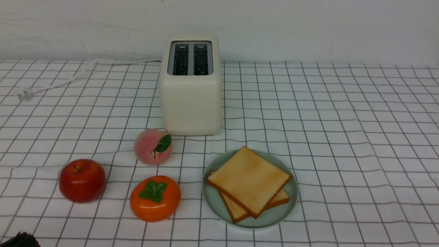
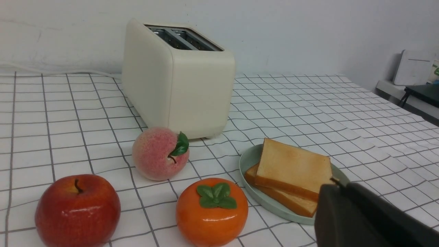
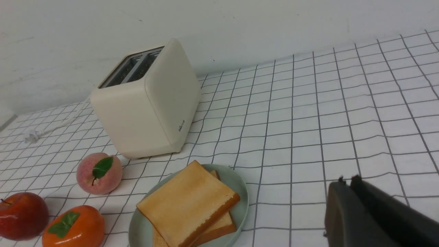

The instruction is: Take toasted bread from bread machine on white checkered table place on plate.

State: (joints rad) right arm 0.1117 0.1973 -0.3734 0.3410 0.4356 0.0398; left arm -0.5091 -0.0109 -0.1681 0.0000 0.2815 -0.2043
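Note:
Two slices of toasted bread (image 1: 248, 180) lie stacked on the mint-green plate (image 1: 291, 199) near the front of the white checkered table (image 1: 343, 137). The cream bread machine (image 1: 191, 99) stands behind them, both slots dark and empty. In the left wrist view the toast (image 2: 291, 166), plate (image 2: 252, 159) and toaster (image 2: 178, 82) show beyond my left gripper (image 2: 337, 183), which is shut and empty. In the right wrist view my right gripper (image 3: 346, 180) is shut and empty, to the side of the plate (image 3: 240, 192) and toast (image 3: 187, 202). Only a dark bit of one arm (image 1: 20, 240) shows in the front view.
A peach (image 1: 152, 146), a red apple (image 1: 82, 180) and an orange persimmon (image 1: 155, 198) sit left of the plate. The toaster's white cord and plug (image 1: 25, 94) trail to the far left. A white wall runs behind the table.

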